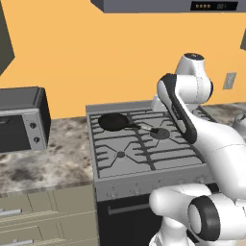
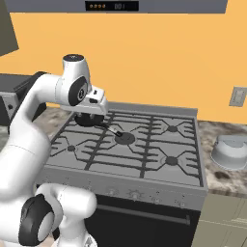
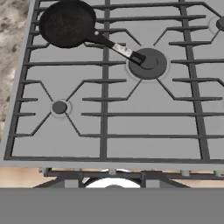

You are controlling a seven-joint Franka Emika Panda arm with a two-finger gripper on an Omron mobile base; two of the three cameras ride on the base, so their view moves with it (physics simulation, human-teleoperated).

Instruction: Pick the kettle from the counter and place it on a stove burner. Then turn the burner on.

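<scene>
The kettle (image 2: 230,152) sits on the speckled stone bench (image 2: 218,179) well off to the hand's right, beyond the right edge of the stove (image 2: 144,181) and apart from it. It is a squat, rounded, silver-grey shape. Its handle cannot be made out at this size, so I cannot tell which way it points or how its long axis lies. The hand (image 3: 110,178) hangs over the stove's front edge, left of the middle, looking down on the grates. Its two fingertips (image 3: 68,179) stand partly spread, with nothing between them. Ahead of the hand a flat, round black pan (image 3: 68,24) rests on the rear left grate. Its thin handle (image 3: 116,46) runs slantwise toward the big dark centre burner (image 3: 148,64), and the handle's tip lies over that burner's rim. A small round burner (image 3: 59,107) sits nearer the fingertips under grey star-shaped bars, with bare grate all around it. The burners to the hand's right, between it and the kettle, are uncovered as well. The stove's front edge lies close to the fingertips. The stove's left edge meets more mottled bench, where a dark boxy oven (image 1: 21,120) stands well clear of the hand.
</scene>
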